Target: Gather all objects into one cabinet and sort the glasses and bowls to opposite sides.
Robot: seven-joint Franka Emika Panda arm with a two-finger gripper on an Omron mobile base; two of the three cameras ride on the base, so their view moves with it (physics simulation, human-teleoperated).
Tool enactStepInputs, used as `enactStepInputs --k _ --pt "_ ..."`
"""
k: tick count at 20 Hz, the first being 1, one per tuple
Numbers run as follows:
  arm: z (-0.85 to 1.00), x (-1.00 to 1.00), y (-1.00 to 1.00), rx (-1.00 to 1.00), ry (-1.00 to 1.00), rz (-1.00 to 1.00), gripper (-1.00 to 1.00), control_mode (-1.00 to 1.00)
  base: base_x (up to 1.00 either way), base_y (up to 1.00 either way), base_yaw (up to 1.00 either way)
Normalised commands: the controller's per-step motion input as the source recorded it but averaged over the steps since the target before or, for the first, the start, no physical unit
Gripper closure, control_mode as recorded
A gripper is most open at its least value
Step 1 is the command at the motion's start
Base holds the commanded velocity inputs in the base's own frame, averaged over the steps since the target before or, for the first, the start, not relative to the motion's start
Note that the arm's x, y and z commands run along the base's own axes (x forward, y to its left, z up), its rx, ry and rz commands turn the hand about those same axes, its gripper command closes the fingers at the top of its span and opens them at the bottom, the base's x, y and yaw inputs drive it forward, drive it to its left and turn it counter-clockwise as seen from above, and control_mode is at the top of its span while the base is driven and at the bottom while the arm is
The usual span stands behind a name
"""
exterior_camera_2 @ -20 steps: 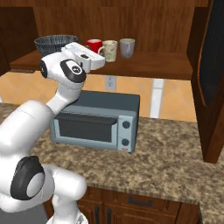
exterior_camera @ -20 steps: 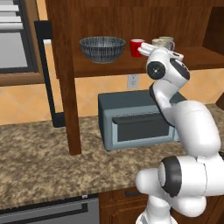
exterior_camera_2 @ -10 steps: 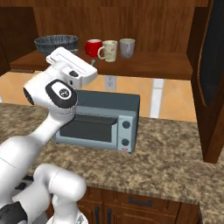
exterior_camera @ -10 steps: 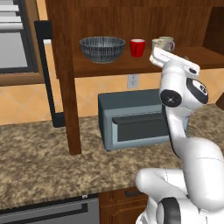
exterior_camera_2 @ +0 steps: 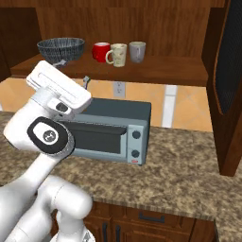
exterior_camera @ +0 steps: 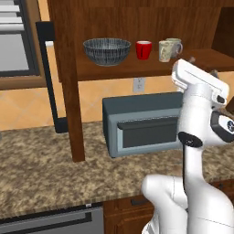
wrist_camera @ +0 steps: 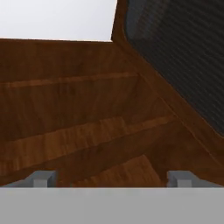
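On the cabinet shelf [exterior_camera: 114, 69] stand the wide dark grey bowl [exterior_camera: 107, 50] at the left, then the red cup [exterior_camera: 143, 49], the cream patterned mug [exterior_camera: 165, 50] and the pale grey mug [exterior_camera: 175, 44]. From the right base view the same row is the bowl [exterior_camera_2: 60, 48], red cup [exterior_camera_2: 100, 51], cream mug [exterior_camera_2: 117, 54] and grey mug [exterior_camera_2: 137, 51] on the shelf [exterior_camera_2: 156, 71]. My gripper [exterior_camera: 203, 66] [exterior_camera_2: 73, 71] hangs in front of and below the shelf edge, tilted upward, open and empty. In the hand view the gripper [wrist_camera: 111, 178] faces bare wood, its fingertips [wrist_camera: 41, 178] wide apart.
A grey toaster oven [exterior_camera: 141, 123] [exterior_camera_2: 111, 130] stands on the speckled counter [exterior_camera: 41, 178] under the shelf. The open cabinet door with its black bar handle [exterior_camera: 48, 77] hangs at the left. Another open door with a dark panel [exterior_camera_2: 231, 61] [wrist_camera: 183, 48] is at the right.
The hand has drawn back from the cups on the shelf, dropping below shelf level and tilting upward. The cream mug it was covering now shows. The jaws stayed open.
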Motion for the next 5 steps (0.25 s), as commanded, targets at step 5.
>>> enactStepInputs --k 5 --pt "-0.02 -1.0 0.0 0.0 -0.34 0.02 -1.0 -1.0 0.0 0.0 0.0"
